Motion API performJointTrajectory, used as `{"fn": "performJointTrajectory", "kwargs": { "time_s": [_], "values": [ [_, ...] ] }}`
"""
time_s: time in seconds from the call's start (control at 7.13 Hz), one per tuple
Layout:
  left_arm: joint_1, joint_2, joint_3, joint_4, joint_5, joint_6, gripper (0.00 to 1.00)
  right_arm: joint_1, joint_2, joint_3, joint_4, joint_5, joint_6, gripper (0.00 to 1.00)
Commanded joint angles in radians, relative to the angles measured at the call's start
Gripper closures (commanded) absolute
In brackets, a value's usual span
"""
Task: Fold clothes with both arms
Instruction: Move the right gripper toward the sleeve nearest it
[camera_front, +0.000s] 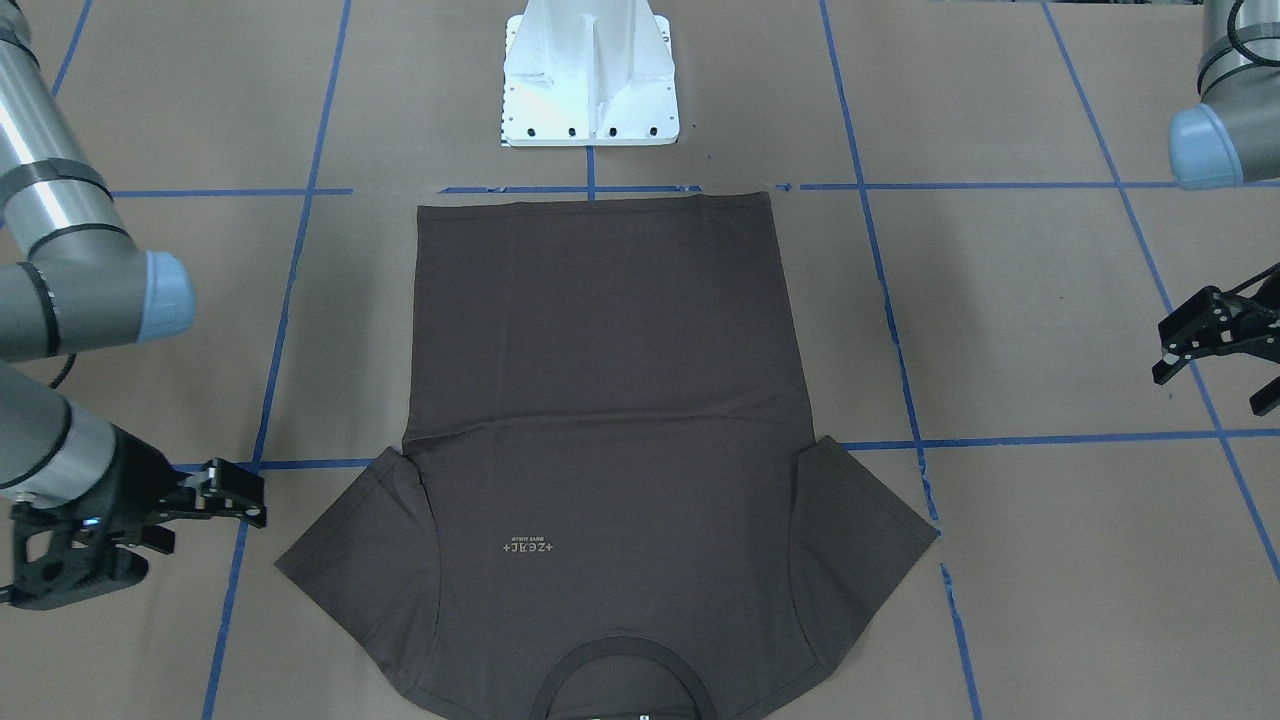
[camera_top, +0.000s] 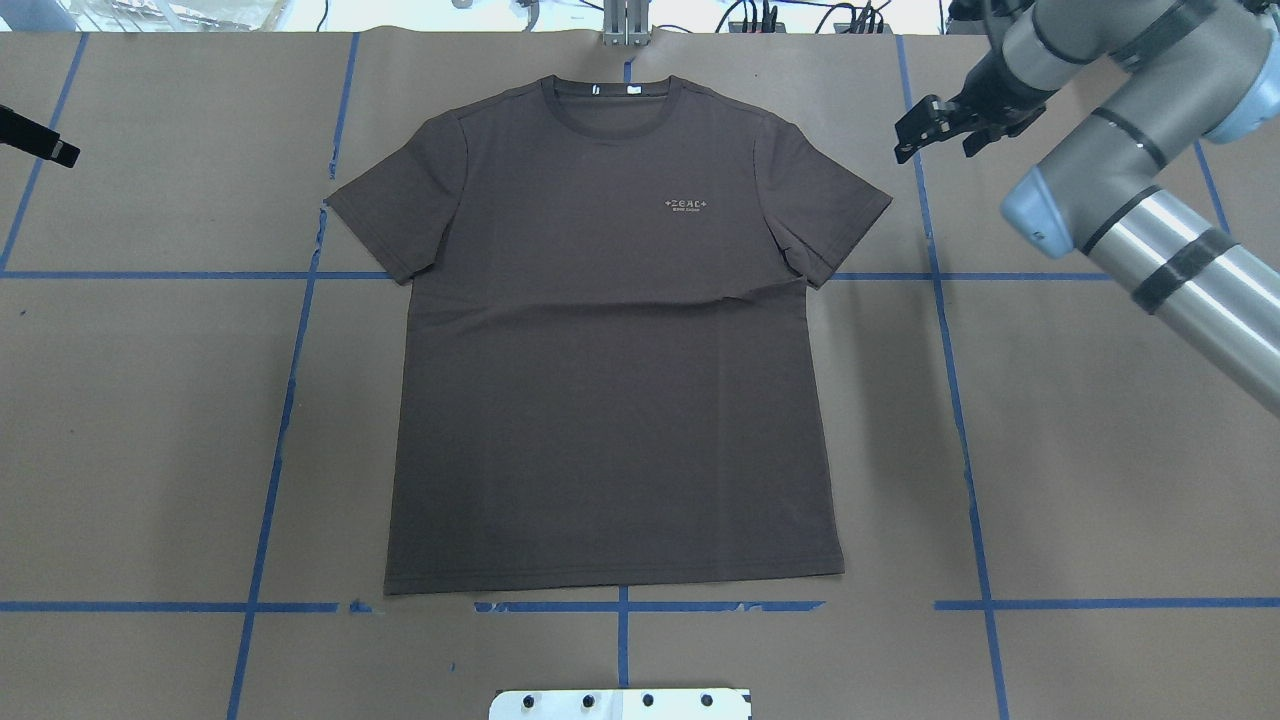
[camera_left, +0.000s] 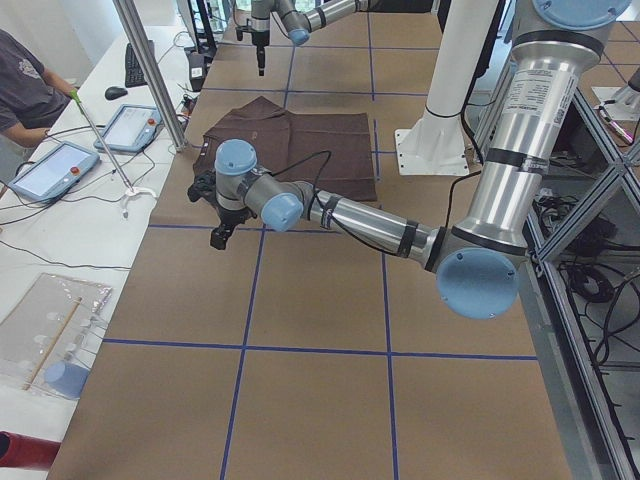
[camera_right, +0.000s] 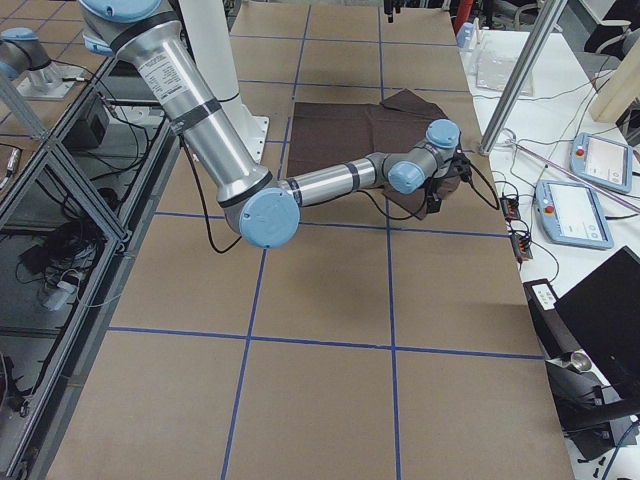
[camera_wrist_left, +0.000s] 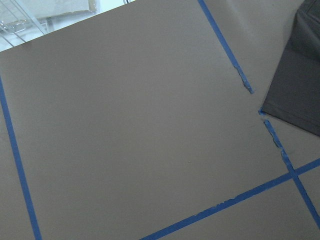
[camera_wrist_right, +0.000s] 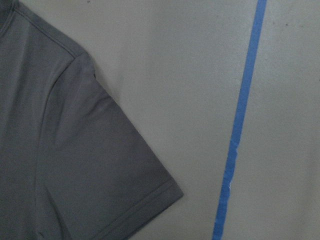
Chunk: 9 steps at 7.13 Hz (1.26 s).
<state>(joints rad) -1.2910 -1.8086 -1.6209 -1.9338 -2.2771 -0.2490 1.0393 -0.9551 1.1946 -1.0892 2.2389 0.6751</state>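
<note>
The dark brown-grey T-shirt (camera_top: 610, 380) lies spread flat and face up, collar (camera_top: 615, 95) at the far edge, both sleeves out. My right gripper (camera_top: 935, 150) hovers open just beyond the shirt's right sleeve (camera_top: 830, 210), apart from the cloth and holding nothing. The right wrist view shows that sleeve (camera_wrist_right: 75, 150) on bare table. My left gripper (camera_front: 1212, 388) is open and empty, well out to the side of the other sleeve (camera_front: 860, 520). Only one of its fingers (camera_top: 40, 140) shows in the overhead view. The left wrist view catches a sleeve corner (camera_wrist_left: 297, 85).
The white pedestal base (camera_front: 590, 80) stands at the near edge beyond the shirt's hem. Blue tape lines (camera_top: 280, 440) grid the brown table. A seated person (camera_left: 25, 95), tablets (camera_left: 55, 170) and a metal pole (camera_left: 150, 70) stand along the far side.
</note>
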Motion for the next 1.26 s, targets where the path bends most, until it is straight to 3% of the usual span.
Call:
{"fn": "performJointTrajectory", "kwargs": {
  "time_s": [0.0, 0.14, 0.56, 1.12],
  "values": [
    [0.001, -0.002, -0.008, -0.007, -0.001, -0.032, 0.0, -0.06, 0.024, -0.056, 0.051, -0.053, 0.073, 0.04],
    [0.001, -0.002, -0.008, -0.007, -0.001, -0.032, 0.0, -0.077, 0.041, -0.094, 0.051, -0.095, 0.073, 0.06],
    [0.001, -0.002, -0.02, -0.007, -0.002, -0.052, 0.0, -0.09, 0.056, -0.154, 0.052, -0.113, 0.072, 0.15],
    [0.001, 0.0, -0.036, -0.005, -0.002, -0.052, 0.0, -0.096, 0.099, -0.214, 0.054, -0.134, 0.07, 0.2]
  ]
}}
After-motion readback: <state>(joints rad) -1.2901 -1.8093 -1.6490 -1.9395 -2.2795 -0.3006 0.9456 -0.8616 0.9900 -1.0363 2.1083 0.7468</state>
